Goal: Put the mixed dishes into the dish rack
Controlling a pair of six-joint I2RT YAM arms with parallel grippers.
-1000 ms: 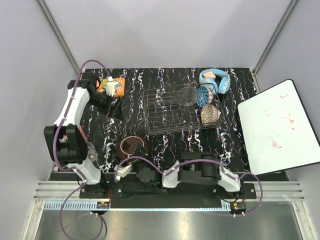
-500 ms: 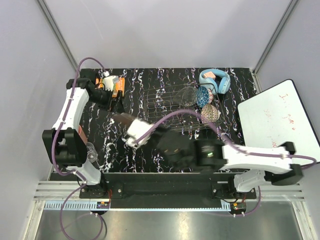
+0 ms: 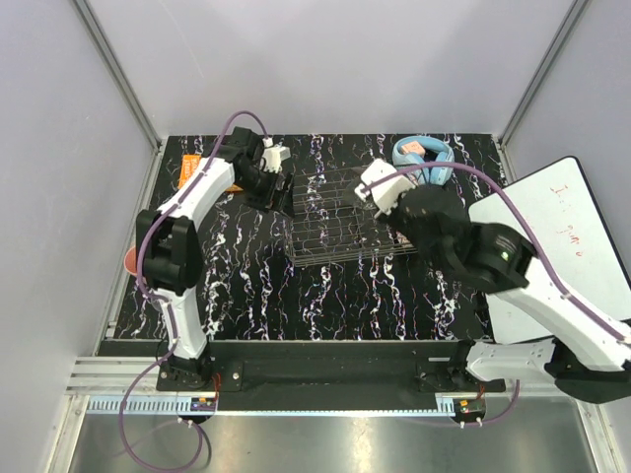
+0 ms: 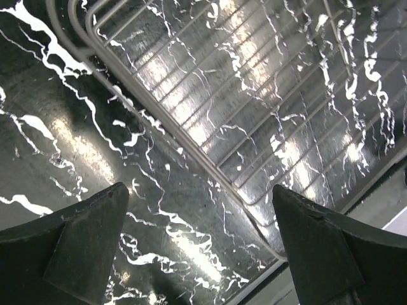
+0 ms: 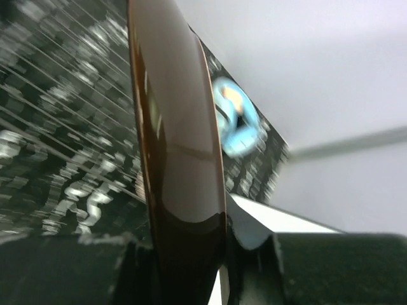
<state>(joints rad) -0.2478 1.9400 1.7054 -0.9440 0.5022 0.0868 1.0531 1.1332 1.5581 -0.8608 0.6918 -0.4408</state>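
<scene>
- Left gripper [image 4: 197,251]: jaws wide open, nothing in them, low over the table [image 3: 325,296], just beside the rack's [image 3: 315,235] left edge.
- Right gripper [image 5: 191,260]: clamped on the plate [image 5: 178,127], which is held on edge over the rack's right end.
- Headphones [image 3: 424,158] sit behind the rack.

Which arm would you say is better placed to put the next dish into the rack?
The right, I think. The right gripper is shut on the glossy brown plate, held on edge over the dish rack. The left gripper is open and empty by the rack's left edge.
</scene>
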